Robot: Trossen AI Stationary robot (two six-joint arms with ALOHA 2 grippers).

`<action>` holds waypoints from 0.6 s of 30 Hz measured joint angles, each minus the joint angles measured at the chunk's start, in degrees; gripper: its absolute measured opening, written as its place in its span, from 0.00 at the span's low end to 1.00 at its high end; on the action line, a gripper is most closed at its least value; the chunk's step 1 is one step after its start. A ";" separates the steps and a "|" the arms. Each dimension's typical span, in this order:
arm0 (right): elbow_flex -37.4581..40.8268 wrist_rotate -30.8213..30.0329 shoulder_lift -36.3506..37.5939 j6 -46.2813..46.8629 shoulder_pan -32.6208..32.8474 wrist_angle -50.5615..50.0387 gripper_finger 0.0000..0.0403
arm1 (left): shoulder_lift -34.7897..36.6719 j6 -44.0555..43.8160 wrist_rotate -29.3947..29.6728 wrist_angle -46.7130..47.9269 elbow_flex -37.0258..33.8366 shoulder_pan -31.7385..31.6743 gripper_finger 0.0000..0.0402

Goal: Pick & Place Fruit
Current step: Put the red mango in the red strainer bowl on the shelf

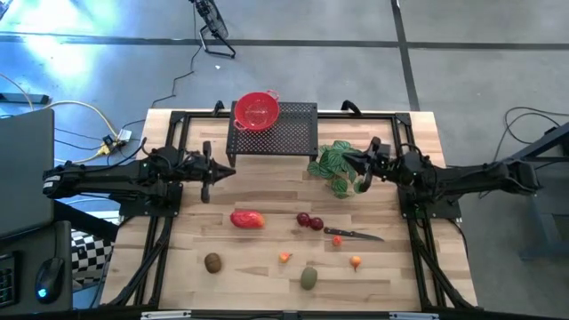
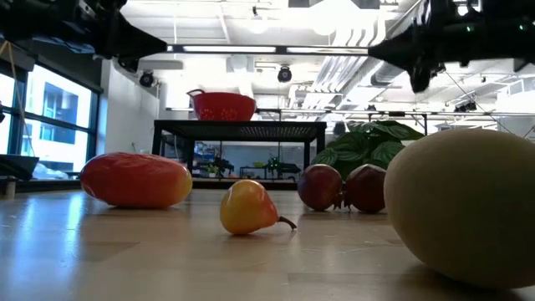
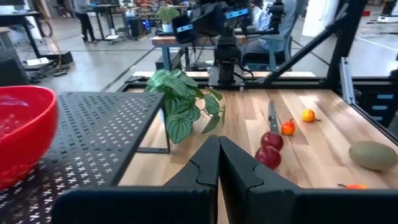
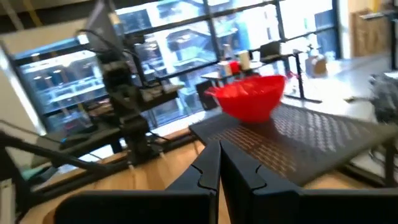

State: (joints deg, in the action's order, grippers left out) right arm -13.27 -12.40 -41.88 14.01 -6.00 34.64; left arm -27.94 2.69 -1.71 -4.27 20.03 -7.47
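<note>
Nearest the table's front edge lie the olive-green oval fruit (image 1: pixel 308 278), the brown oval (image 1: pixel 212 262) and two tiny orange pieces (image 1: pixel 284 257); farther back, the red oblong (image 1: pixel 247 219) and two dark-red round ones (image 1: pixel 309 221). Beyond, the left gripper (image 1: pixel 226 172) and right gripper (image 1: pixel 348 163) hover, fingers pressed together, holding nothing.

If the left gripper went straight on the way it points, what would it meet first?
Probably the plant. The shut left gripper aims across the table toward it, beside the black rack; height is unclear, so it might pass above.

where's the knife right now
In the high view the knife lies flat on the table's right half, just right of the two dark-red round fruits, with a tiny orange fruit nearer the front edge.
</note>
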 joint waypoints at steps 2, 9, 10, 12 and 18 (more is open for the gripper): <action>-1.87 1.90 -1.78 -2.34 0.02 -0.03 0.01 | 0.00 -0.03 0.47 -0.54 0.00 -0.02 0.00; -7.03 6.98 -8.94 -9.76 0.00 0.05 0.01 | -0.02 -0.19 0.42 -0.42 0.02 -0.02 0.00; -7.28 7.45 -9.91 -10.77 0.00 0.61 0.01 | -0.02 -0.32 0.41 -0.41 0.02 0.00 0.00; -7.48 8.24 -11.63 -12.37 0.00 2.26 0.01 | -0.02 -0.71 0.41 -0.36 0.02 -0.02 0.00; -7.48 8.05 -15.41 -12.78 0.00 6.92 0.01 | -0.02 -1.69 0.36 -0.29 0.02 -0.02 0.00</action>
State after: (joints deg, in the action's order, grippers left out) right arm -20.75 -4.35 -57.29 1.23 -6.00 41.56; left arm -27.97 0.99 -1.34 -4.56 20.05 -7.49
